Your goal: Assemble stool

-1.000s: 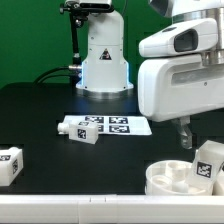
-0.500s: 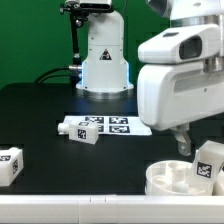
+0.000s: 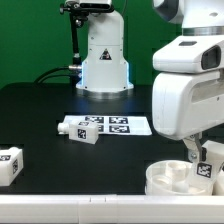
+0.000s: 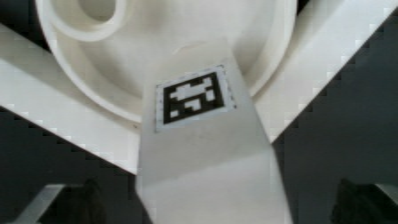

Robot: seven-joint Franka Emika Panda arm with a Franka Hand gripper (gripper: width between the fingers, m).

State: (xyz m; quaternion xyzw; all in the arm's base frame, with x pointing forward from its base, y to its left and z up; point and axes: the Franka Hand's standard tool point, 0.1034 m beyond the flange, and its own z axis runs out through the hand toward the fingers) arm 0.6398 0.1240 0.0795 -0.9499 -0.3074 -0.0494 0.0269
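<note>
The round white seat [image 3: 168, 178] lies at the front on the exterior view's right, hollow side up; it also shows in the wrist view [image 4: 98, 70]. A white leg [image 3: 211, 166] with a marker tag leans on the seat's rim; in the wrist view this leg [image 4: 199, 130] runs between my fingers. My gripper [image 3: 197, 154] is open and straddles that leg [image 4: 217, 208]. Dark gaps show between the leg and each fingertip [image 4: 71, 205]. A second leg [image 3: 78, 130] lies by the marker board. A third leg [image 3: 8, 165] lies at the exterior view's left edge.
The marker board [image 3: 125, 126] lies flat at the table's middle, in front of the white robot base [image 3: 105, 60]. My arm's large white body [image 3: 190, 90] hides the table behind the seat. A light strip [image 3: 70, 208] runs along the table's front edge.
My arm has moved toward the exterior view's right and lowered, so the gripper now sits around the leg leaning on the seat. The seat and the other legs have not moved.
</note>
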